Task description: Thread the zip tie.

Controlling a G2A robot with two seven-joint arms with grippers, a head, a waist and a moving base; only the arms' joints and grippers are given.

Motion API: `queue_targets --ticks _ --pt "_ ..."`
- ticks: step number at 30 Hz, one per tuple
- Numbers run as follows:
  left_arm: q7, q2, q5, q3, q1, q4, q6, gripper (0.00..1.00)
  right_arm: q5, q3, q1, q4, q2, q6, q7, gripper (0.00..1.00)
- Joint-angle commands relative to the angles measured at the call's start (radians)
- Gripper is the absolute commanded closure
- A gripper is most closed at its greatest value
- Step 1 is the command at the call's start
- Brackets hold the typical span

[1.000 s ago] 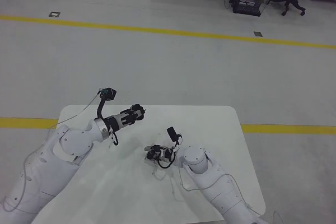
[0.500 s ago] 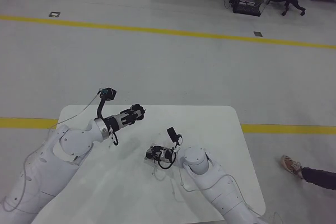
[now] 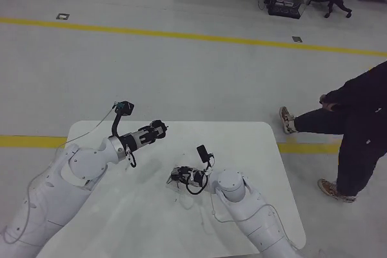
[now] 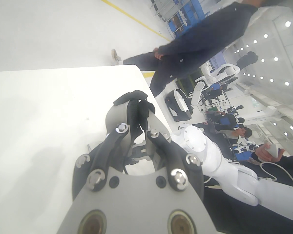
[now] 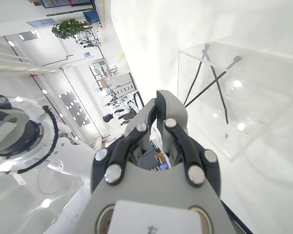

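Observation:
Several black zip ties (image 5: 215, 78) lie crossed inside a clear plastic box (image 5: 258, 113) on the white table (image 3: 245, 142). My right gripper (image 5: 157, 103) hovers beside that box, fingers pressed together with nothing visible between them. From above, the right gripper (image 3: 175, 174) sits near the table's middle, pointing left. My left gripper (image 3: 162, 127) is held above the back part of the table, away from the box. Seen from its wrist, the left gripper (image 4: 138, 98) is shut, black pads touching, and no zip tie shows between them.
The table's far right corner (image 4: 136, 68) lies beyond the left gripper. Bare tabletop (image 3: 135, 213) stretches at the front left. A black cable (image 3: 193, 188) loops under the right wrist.
The right arm has shifted slightly to the right. The left arm has kept still.

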Motion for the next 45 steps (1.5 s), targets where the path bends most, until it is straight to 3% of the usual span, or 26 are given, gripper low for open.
queue_targets --ticks 1,8,12,14,31,45 --pt "0.0 0.0 0.0 0.0 0.0 0.0 0.0 1.0 -0.009 0.007 -0.004 -0.015 0.004 0.016 0.006 0.02" --pt "0.0 0.0 0.0 0.0 0.0 0.0 0.0 1.0 -0.014 -0.007 0.012 0.016 0.004 0.026 0.024 0.0" --pt "0.0 0.0 0.0 0.0 0.0 0.0 0.0 1.0 -0.007 -0.029 0.03 0.055 -0.001 0.026 0.018 0.37" --pt "0.0 0.0 0.0 0.0 0.0 0.0 0.0 1.0 -0.003 -0.038 0.036 0.069 -0.003 0.026 0.015 0.5" --pt "0.0 0.0 0.0 0.0 0.0 0.0 0.0 1.0 0.019 -0.094 0.081 0.128 -0.017 0.026 -0.033 0.65" --pt "0.0 0.0 0.0 0.0 0.0 0.0 0.0 1.0 0.033 -0.161 0.136 0.202 -0.038 0.026 -0.056 0.67"
